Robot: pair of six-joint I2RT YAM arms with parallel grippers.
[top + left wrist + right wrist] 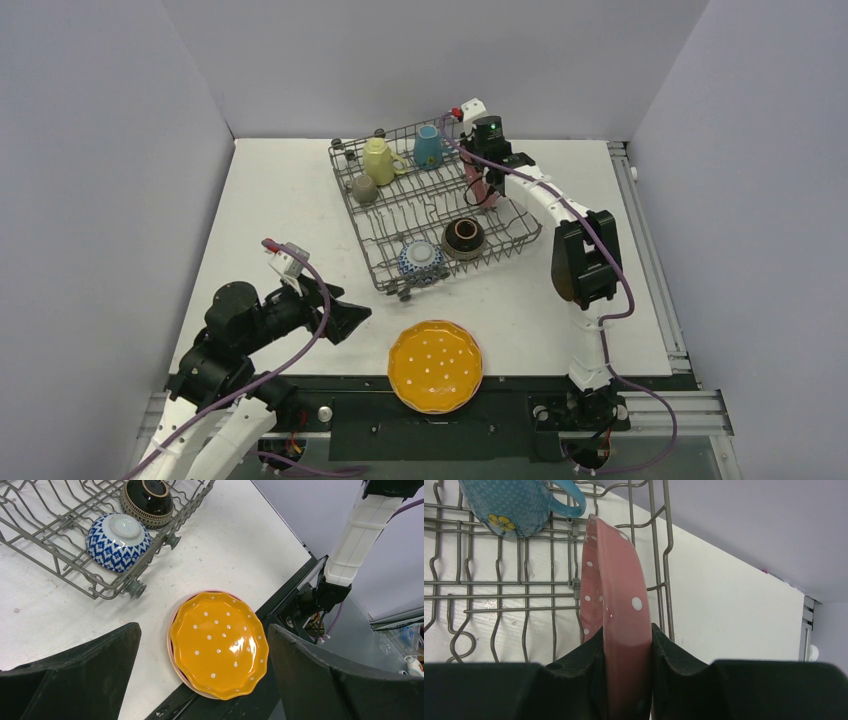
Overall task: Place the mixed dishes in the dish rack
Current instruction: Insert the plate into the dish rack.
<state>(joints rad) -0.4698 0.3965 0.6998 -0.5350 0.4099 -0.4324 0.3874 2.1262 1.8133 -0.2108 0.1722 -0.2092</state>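
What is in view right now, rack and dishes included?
dish rack: 1, grey wire, far middle of the table
pale-yellow mug: 1, rack's far left
light-blue mug: 1, rack's far edge
olive mug: 1, small, rack's left side
dark-brown bowl: 1, rack's near end
blue-white patterned bowl: 1, beside the dark-brown bowl
pink dotted plate: 1, on edge over the rack's right side
orange dotted plate: 1, near table edge
lower plate: 1, pale rim only, under the orange plate
table: 1, white
left gripper: open, near the orange plate
right gripper: shut on the pink plate
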